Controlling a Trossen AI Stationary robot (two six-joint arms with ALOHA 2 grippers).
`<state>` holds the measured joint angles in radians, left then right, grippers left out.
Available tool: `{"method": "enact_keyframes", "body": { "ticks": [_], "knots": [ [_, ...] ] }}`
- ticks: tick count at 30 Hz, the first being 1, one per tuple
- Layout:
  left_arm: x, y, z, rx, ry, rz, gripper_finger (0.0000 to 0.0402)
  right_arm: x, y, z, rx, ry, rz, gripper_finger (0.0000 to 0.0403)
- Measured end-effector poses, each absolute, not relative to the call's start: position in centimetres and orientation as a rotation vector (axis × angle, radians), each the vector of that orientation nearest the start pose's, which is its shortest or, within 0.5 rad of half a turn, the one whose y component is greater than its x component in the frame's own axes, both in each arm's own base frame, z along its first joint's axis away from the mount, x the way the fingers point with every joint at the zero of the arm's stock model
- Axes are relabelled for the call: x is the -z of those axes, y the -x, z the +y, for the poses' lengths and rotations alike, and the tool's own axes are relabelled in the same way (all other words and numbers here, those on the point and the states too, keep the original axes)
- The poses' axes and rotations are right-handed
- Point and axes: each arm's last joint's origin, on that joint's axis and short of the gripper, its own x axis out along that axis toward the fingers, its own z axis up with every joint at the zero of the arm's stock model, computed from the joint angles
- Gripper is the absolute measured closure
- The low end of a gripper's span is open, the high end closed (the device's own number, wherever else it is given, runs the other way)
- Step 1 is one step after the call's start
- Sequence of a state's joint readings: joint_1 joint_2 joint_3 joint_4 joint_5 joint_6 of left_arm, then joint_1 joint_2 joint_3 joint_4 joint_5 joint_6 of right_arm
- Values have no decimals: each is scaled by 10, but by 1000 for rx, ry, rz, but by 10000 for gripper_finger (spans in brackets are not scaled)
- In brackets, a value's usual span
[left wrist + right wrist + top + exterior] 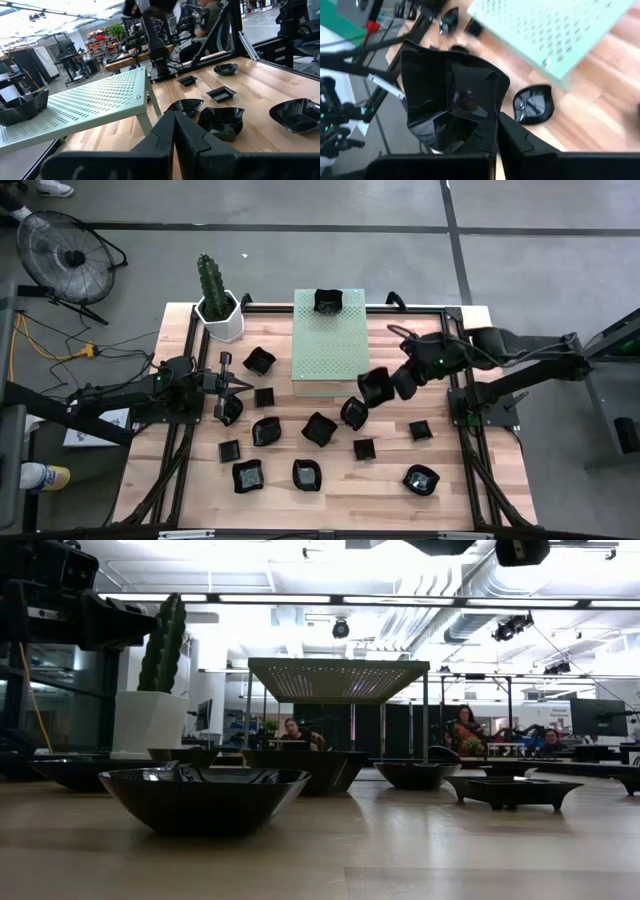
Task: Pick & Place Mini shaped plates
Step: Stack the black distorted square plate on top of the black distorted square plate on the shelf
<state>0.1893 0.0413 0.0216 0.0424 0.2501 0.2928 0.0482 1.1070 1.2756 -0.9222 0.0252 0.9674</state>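
Several glossy black mini plates (319, 428) lie scattered on the wooden table, and one more (327, 301) sits on top of the pale green perforated block (328, 345). My right gripper (392, 385) hovers off the block's near right corner, shut on a square black plate (373, 386), which fills the left-middle part of the right wrist view (450, 95). My left gripper (248, 385) waits shut and empty on the table's left side, beside a small plate (230, 410). In the left wrist view its fingers (174, 117) meet. My right gripper pinches the square plate by its rim at one side (489, 131) between the two fingers. The plate's own wall covers most of one finger. It is lifted clear of the table and tilted, its hollow turned toward the wrist camera.
A white hexagonal pot with a cactus (218, 310) stands at the far left corner. A dark frame (470, 410) borders the table on both sides. Another plate (534, 104) lies on the wood below the held one, near the block's corner. Bare wood shows along the near edge (350, 505).
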Motion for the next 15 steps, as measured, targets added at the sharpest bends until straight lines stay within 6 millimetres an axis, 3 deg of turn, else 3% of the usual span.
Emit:
{"method": "enact_keyframes", "body": {
  "ticks": [15],
  "knots": [
    [-172,-98,11,58,-298,-31,399,-389,-233,-44,522,-949,581,402]
  ]
}}
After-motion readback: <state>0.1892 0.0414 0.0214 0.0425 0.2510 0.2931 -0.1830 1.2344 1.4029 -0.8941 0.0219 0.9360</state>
